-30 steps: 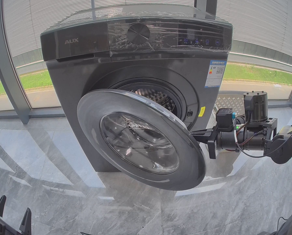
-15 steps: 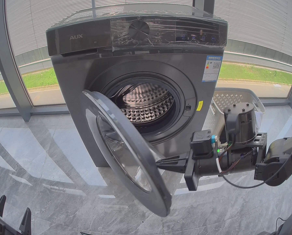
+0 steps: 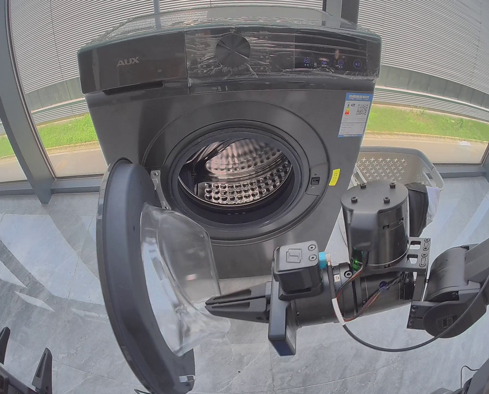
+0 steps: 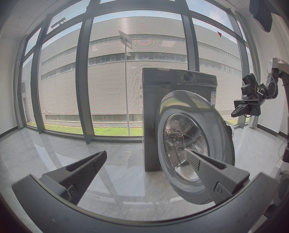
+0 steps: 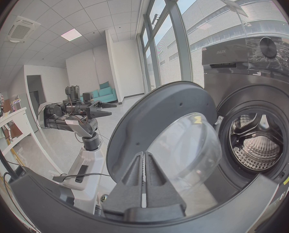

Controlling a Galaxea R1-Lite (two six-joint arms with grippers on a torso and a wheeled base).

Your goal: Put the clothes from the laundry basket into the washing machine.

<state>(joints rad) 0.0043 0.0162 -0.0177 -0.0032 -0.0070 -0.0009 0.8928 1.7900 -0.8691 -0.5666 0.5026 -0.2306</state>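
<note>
The dark grey front-loading washing machine point(image 3: 228, 105) is standing at centre frame, its round glass-windowed door point(image 3: 118, 258) hanging open at lower left. The right end effector point(image 3: 211, 305), fingers together, is hovering just beside the door's glass. The left end effector point(image 3: 23, 352), fingers apart, is sitting in the lower left corner. The white perforated plastic laundry basket point(image 3: 389, 165) is standing at centre right, beside the machine.

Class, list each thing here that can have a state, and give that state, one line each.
Door, wide open.
Drum, empty as far as visible.
Panel, lit.
Basket, upright, something white inside.
Left pincer, open, empty.
Right pincer, shut, holding nothing.
</note>
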